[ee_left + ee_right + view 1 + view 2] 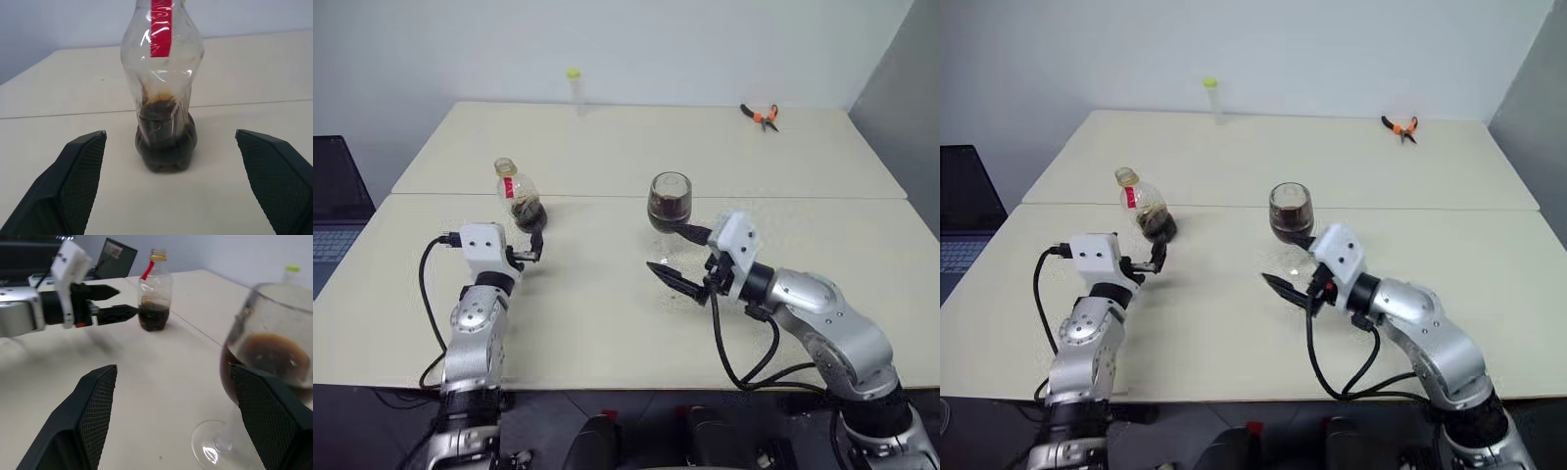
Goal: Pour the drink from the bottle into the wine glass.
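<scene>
- From my remote station I see the bottle [518,199] standing upright on the cream table [607,323], left of centre, close to the seam where two tabletops meet; no cap is on its open mouth.
- A red mark runs down the bottle's neck, and a little of the drink [166,147], dark brown, sits in its bulbous base.
- My left gripper [536,245] sits just short of the bottle, its black fingers [73,181] spread wide; in the left wrist view the bottle stands between them, clear of both, touching neither.
- The wine glass [669,201] stands upright to the right of centre, its bowl roughly half full of the same dark liquid.
- My right gripper [680,259] is level at the near side of the glass, jaws wide, one finger near the bowl and the other nearer the table's front edge; I cannot tell whether either touches the glass, and in the right wrist view the stem and foot lie between the two fingers [93,416].
- Bottle and glass stand well apart, side by side across the table.
- At the far edge stand a thin clear tube [574,90] with a yellow-green top and, towards the far right corner, orange-handled pliers [760,116].
- A laptop [333,211] rests off the table's left side.
</scene>
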Available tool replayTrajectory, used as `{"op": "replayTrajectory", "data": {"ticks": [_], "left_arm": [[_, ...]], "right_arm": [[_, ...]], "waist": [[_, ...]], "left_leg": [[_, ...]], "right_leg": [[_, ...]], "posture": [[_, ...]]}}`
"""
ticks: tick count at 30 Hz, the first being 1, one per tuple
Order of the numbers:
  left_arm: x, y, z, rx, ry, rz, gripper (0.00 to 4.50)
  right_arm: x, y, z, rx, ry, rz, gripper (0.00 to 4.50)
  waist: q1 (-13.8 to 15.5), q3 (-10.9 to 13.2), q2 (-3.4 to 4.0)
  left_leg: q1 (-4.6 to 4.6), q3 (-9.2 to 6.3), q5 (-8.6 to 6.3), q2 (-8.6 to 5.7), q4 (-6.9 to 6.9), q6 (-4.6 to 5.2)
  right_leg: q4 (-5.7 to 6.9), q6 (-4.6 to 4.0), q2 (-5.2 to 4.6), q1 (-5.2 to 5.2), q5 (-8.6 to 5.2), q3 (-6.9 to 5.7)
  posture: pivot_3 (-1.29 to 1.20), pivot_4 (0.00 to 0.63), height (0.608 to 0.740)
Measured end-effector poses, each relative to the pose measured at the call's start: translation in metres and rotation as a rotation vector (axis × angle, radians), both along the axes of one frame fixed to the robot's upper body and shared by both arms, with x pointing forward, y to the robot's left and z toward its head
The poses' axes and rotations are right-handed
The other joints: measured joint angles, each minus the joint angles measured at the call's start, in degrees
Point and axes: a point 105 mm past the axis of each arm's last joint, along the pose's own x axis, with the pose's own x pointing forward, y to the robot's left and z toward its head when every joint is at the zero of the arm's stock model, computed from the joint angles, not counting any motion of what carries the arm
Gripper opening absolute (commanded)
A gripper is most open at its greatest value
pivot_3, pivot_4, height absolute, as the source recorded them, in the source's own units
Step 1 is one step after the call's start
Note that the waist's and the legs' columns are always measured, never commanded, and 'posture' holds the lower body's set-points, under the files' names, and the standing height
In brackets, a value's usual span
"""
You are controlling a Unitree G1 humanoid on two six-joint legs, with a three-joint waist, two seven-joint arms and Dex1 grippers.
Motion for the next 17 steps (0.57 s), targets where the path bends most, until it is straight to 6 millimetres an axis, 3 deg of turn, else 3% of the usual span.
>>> {"op": "replayTrajectory", "data": {"ticks": [8, 14, 17], "left_arm": [[-0.020, -0.027, -0.016, -0.019, 0.034, -0.057, 4.48], [-0.024, -0.040, -0.019, -0.024, 0.026, -0.096, 4.48], [-0.024, -0.043, -0.019, -0.022, 0.025, -0.110, 4.48]], "right_arm": [[0.021, -0.038, -0.040, 0.211, -0.010, -0.345, 3.94], [0.035, -0.056, -0.085, 0.196, 0.038, -0.519, 3.94], [0.038, -0.062, -0.091, 0.197, 0.041, -0.559, 3.94]], "waist": [[-0.02, -0.01, 0.00], [-0.02, -0.01, 0.02], [-0.04, -0.01, 0.02]], "left_leg": [[0.17, 0.26, 0.00, 0.06, -0.11, 0.00], [0.22, 0.35, 0.00, 0.06, -0.12, 0.00], [0.23, 0.37, -0.01, 0.08, -0.13, 0.00]], "right_leg": [[0.03, -0.01, 0.07, 0.01, 0.00, 0.15], [0.03, -0.02, 0.27, 0.02, -0.01, 0.22], [0.03, -0.02, 0.31, 0.02, -0.01, 0.25]], "posture": [[0.00, 0.150, 0.740], [0.00, 0.150, 0.740], [0.00, 0.150, 0.740]]}}
